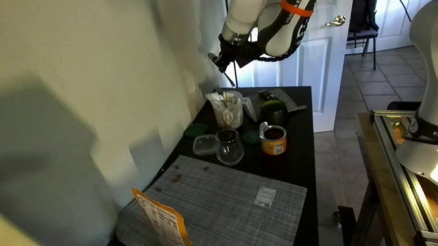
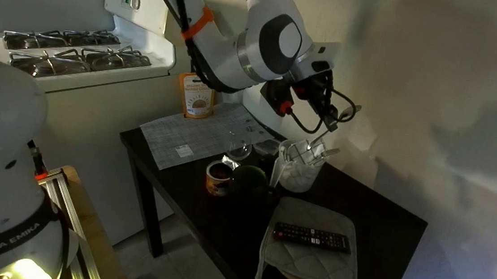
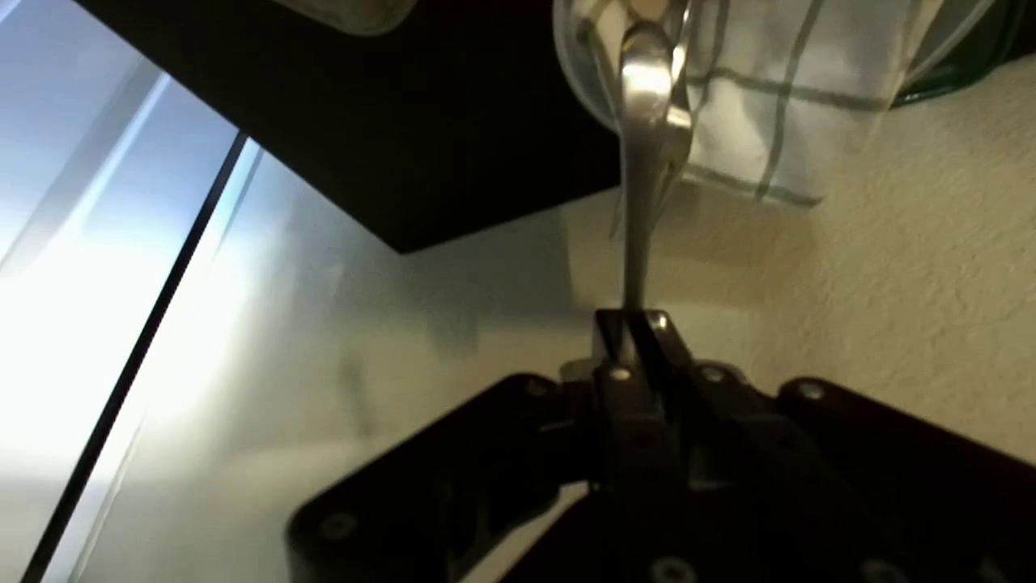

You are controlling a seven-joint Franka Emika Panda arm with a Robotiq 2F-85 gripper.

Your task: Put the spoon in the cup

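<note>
Silver spoon (image 3: 639, 162) clamped between fingers (image 3: 668, 344), one end slanting below, other jutting above.

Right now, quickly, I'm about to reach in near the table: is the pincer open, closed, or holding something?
Pincer: closed, holding the spoon.

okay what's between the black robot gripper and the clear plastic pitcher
The slim silver metal spoon: in both exterior views its lower part points down from the black gripper toward the clear plastic pitcher. Whether it touches isn't clear.
</note>
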